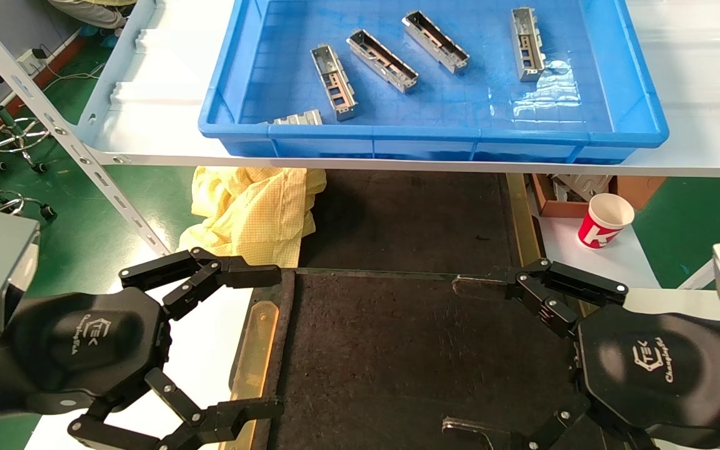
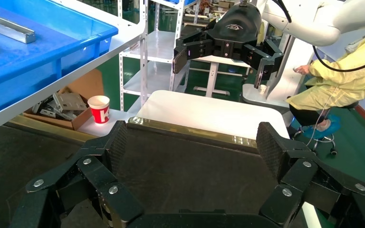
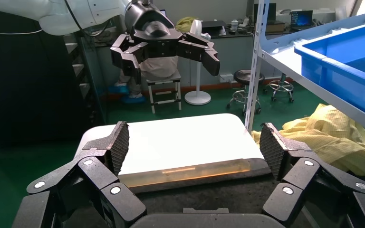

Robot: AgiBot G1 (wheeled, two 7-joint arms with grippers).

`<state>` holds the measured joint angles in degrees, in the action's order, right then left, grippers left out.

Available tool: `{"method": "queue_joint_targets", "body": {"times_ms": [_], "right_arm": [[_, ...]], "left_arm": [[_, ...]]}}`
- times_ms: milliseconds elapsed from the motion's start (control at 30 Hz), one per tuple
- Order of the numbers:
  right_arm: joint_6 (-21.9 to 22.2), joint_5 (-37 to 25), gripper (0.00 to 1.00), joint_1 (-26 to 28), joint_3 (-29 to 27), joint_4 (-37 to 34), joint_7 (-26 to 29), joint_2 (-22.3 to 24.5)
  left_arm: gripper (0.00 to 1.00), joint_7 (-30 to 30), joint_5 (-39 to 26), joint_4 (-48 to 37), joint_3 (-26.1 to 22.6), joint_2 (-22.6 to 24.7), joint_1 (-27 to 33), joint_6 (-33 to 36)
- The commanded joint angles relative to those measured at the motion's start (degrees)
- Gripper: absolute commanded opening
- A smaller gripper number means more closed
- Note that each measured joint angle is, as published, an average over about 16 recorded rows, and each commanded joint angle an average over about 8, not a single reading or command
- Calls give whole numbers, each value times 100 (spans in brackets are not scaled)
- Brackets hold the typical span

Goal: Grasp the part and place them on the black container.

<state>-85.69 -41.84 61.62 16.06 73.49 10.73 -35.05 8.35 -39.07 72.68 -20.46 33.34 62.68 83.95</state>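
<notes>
Several silver-grey parts lie in a blue bin (image 1: 585,134) on the shelf at the back; the nearest ones are at the left (image 1: 334,82) and middle (image 1: 382,60). One part also shows in the left wrist view (image 2: 7,28). The black container (image 1: 397,350) lies flat below, between my arms, and holds no part. My left gripper (image 1: 269,342) is open and empty over its left brass strip (image 1: 254,350). My right gripper (image 1: 457,356) is open and empty over its right side. Both wrist views show wide jaws over the felt (image 2: 190,166) (image 3: 209,199).
The white shelf edge (image 1: 397,164) overhangs between the bin and the container. A yellow cloth (image 1: 254,206) lies at the left, a red-and-white paper cup (image 1: 604,220) and a cardboard box (image 1: 560,194) at the right. A slanted shelf strut (image 1: 54,125) stands at the far left.
</notes>
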Motion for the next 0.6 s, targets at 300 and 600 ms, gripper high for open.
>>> {"method": "queue_joint_targets", "body": {"times_ms": [300, 600], "right_arm": [[0, 0, 100, 0, 0, 0, 0, 0], [0, 0, 100, 0, 0, 0, 0, 0]], "left_arm": [[87, 0, 0, 0, 0, 0, 0, 0], [0, 0, 0, 0, 0, 0, 0, 0]]}}
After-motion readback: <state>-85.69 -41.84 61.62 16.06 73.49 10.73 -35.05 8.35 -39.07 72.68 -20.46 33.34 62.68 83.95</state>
